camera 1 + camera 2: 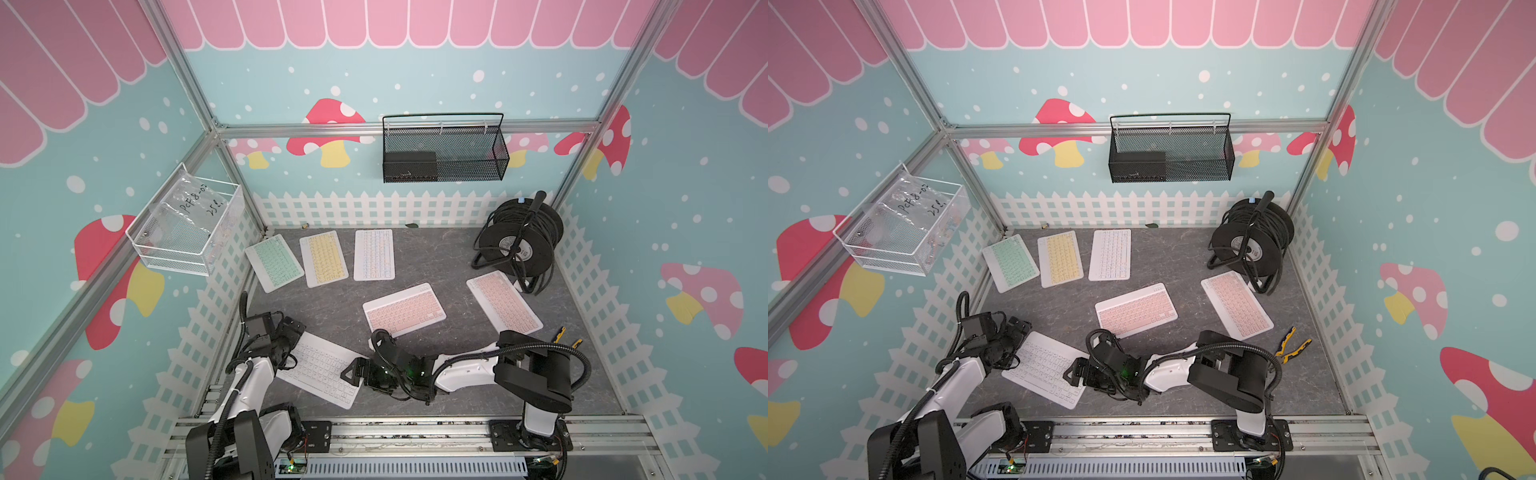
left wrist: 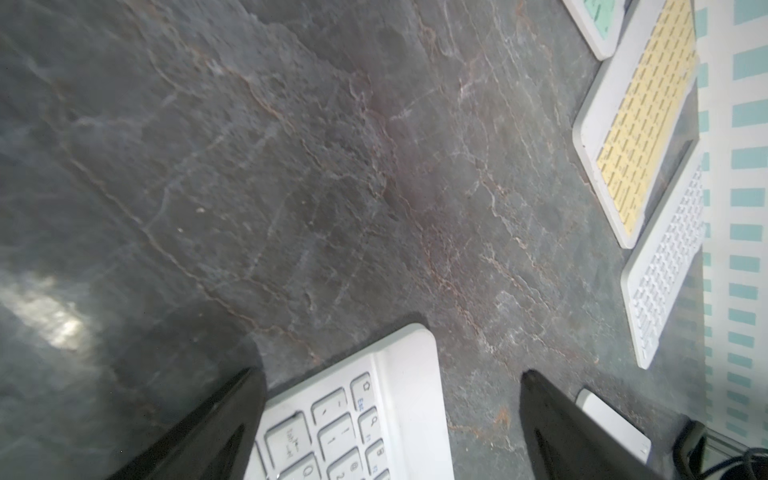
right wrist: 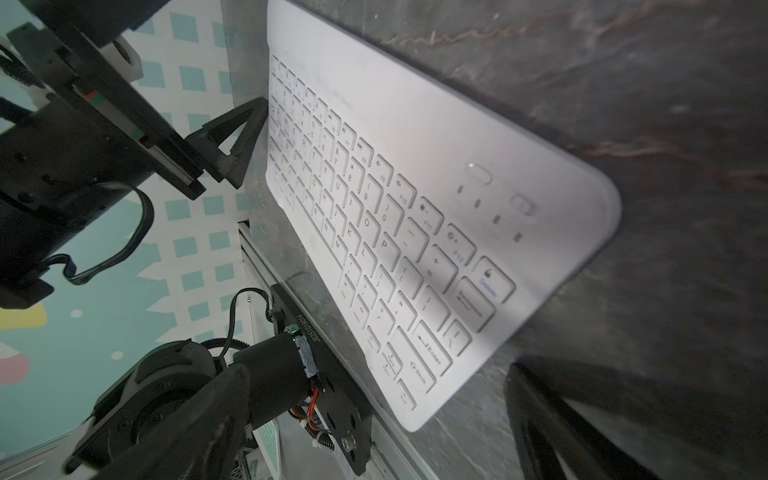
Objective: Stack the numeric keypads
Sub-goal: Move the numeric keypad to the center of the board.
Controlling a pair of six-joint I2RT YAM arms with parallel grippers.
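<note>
Six numeric keypads lie flat on the grey floor. At the back left are a mint green one (image 1: 272, 262), a yellow one (image 1: 323, 258) and a pale white one (image 1: 373, 254). A pink one (image 1: 404, 309) lies mid-floor, and another pink one (image 1: 503, 302) to its right. The white keypad (image 1: 320, 370) lies near the front, between both arms. My left gripper (image 1: 296, 332) is open at its left end, with the Esc corner (image 2: 399, 374) between its fingers. My right gripper (image 1: 353, 374) is open at the other end, where the keypad's corner (image 3: 415, 411) reaches between the jaws.
A black cable reel (image 1: 517, 237) stands at the back right, close to the right pink keypad. Yellow-handled pliers (image 1: 1289, 343) lie by the right wall. A black mesh basket (image 1: 444, 153) and a white wire basket (image 1: 187, 224) hang on the walls. An aluminium rail (image 1: 415, 430) bounds the front.
</note>
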